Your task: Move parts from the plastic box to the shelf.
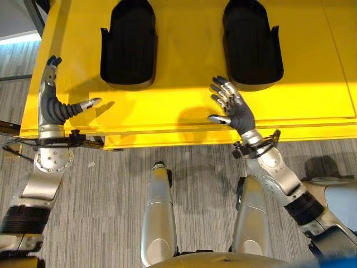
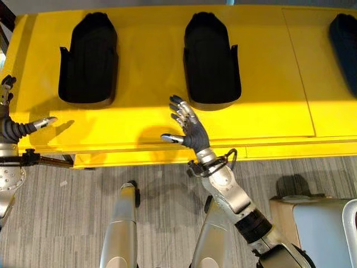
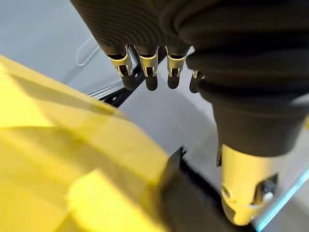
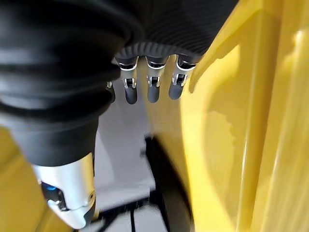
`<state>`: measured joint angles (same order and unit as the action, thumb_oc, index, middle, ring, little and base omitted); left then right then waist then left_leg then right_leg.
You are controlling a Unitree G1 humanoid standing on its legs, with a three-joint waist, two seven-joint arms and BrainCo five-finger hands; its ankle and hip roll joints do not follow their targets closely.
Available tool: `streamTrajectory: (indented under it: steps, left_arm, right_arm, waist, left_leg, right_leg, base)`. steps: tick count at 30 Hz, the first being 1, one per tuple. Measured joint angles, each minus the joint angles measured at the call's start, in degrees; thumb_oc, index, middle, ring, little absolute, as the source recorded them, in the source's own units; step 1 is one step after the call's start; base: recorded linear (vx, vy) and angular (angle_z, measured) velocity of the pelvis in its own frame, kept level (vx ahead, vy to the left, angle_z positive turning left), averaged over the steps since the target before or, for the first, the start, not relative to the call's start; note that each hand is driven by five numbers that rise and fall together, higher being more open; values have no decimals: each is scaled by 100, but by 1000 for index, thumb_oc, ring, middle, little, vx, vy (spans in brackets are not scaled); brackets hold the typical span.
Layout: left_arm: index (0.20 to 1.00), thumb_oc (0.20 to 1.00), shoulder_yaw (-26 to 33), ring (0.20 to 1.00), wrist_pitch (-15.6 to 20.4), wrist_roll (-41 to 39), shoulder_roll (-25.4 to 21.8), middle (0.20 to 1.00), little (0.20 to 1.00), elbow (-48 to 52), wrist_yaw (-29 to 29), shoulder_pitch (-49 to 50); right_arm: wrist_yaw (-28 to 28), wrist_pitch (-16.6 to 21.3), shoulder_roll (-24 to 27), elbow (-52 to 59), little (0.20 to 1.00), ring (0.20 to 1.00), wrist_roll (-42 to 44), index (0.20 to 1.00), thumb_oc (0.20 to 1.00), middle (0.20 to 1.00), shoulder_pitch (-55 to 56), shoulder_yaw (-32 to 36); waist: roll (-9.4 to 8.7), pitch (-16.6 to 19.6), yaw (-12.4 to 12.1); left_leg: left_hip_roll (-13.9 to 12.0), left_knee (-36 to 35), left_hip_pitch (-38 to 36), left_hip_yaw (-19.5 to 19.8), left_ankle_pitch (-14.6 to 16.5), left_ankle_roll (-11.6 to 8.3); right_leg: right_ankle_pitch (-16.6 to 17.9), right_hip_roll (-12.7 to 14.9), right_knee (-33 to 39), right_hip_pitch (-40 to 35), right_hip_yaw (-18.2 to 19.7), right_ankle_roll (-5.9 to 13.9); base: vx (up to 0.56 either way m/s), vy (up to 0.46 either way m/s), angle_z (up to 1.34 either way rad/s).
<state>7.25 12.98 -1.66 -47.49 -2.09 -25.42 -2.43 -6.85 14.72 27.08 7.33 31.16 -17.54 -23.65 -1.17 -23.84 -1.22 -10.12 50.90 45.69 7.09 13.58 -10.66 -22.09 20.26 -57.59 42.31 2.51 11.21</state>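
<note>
Two black moulded parts lie side by side on the yellow shelf top. A third black part shows at the far right edge. My left hand is raised over the shelf's left front corner, fingers straight, thumb pointing right, holding nothing. My right hand hovers over the front edge just below the right part, fingers spread and empty. In the wrist views the left hand's fingers and the right hand's fingers are straight with nothing in them.
Grey striped carpet lies in front of the shelf. A black metal frame bar sticks out under the shelf's left end. A pale box and a grey-white object stand on the floor at lower right.
</note>
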Motion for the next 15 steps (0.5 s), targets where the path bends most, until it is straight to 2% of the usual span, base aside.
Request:
streamTrajectory:
  steps: [2, 5, 8, 10, 11, 12, 13, 14, 15]
  left_arm:
    - [1000, 1000, -250, 1000, -37, 270, 69, 1000, 1000, -123, 13, -117]
    - [1000, 1000, -327, 1000, -32, 355, 363, 1000, 1000, -121, 28, -213]
    - [1000, 1000, -312, 1000, 14, 141, 1145, 1000, 1000, 153, 148, 222]
    - [1000, 1000, -366, 1000, 137, -75, 1258, 1000, 1000, 259, 329, 577]
    - [1000, 1000, -375, 1000, 277, -648, 1675, 1000, 1000, 297, 534, 692]
    - [1000, 1000, -394, 1000, 345, -869, 1883, 1000, 1000, 372, 612, 817]
    - [1000, 1000, -415, 1000, 375, -1370, 2059, 1000, 1000, 474, 896, 934]
    - [1000, 1000, -517, 1000, 415, -1833, 2519, 1000, 1000, 616, 1085, 1127]
    - [1000, 1000, -690, 1000, 542, -2189, 2642, 1000, 1000, 649, 1331, 1423]
  right_arm:
    - [16, 3, 81, 34, 1000, 1000, -7, 1000, 1000, 1000, 48, 32]
    - [176, 16, 82, 101, 1000, 1000, -100, 1000, 1000, 1000, 187, 32]
    - [261, 48, 121, 301, 1000, 1000, -114, 1000, 1000, 1000, 968, 401]
    - [276, 73, 182, 302, 1000, 1000, -119, 1000, 1000, 1000, 1331, 661]
    - [285, 75, 358, 304, 1000, 1000, -177, 1000, 1000, 1000, 1714, 921]
    - [290, 79, 433, 309, 1000, 1000, -260, 1000, 1000, 1000, 1855, 1006]
    - [365, 99, 448, 285, 1000, 1000, -383, 1000, 1000, 1000, 2058, 1166]
    - [398, 95, 449, 275, 1000, 1000, -440, 1000, 1000, 1000, 2394, 1260]
    - [437, 115, 482, 268, 1000, 1000, -552, 1000, 1000, 1000, 2652, 1299]
  waist:
    - [7, -31, 40]
    - [47, -54, 82]
    - [62, -79, 68]
    - [59, -73, 119]
    - [101, -46, 171]
    - [116, 19, 192]
    - [219, 23, 299]
    - [272, 88, 346]
    - [299, 477, 361]
  left_leg:
    - [-7, -28, -102, -10, 17, 31]
    - [-22, -173, -329, -75, 30, 59]
    - [-100, -734, -935, -265, -73, 161]
    - [-151, -1066, -1315, -364, -110, 170]
    - [-193, -1572, -1761, -415, -263, 158]
    - [-270, -1882, -2037, -470, -352, 117]
    - [-398, -2290, -2407, -549, -527, 0]
    - [-391, -3145, -3190, -628, -941, 18]
    - [-466, -3721, -3708, -837, -1186, 212]
  right_leg:
    - [-1, -2, 48, -105, -8, -3]
    - [38, -3, 232, -307, -7, -32]
    - [192, -28, 768, -814, -64, -45]
    - [230, -35, 1031, -1124, -124, -72]
    - [301, -73, 1386, -1525, -252, -78]
    - [360, -146, 1592, -1715, -292, -77]
    - [464, -240, 1923, -2077, -473, -137]
    - [696, -279, 2598, -2804, -638, -67]
    - [788, -358, 3152, -3141, -692, -73]
  base:
    - [0, 0, 0]
    - [27, -23, -8]
    - [74, -36, -14]
    - [105, -43, -11]
    - [213, -84, -13]
    - [203, -87, -17]
    - [264, -143, -7]
    - [177, -120, -27]
    - [193, -112, -29]
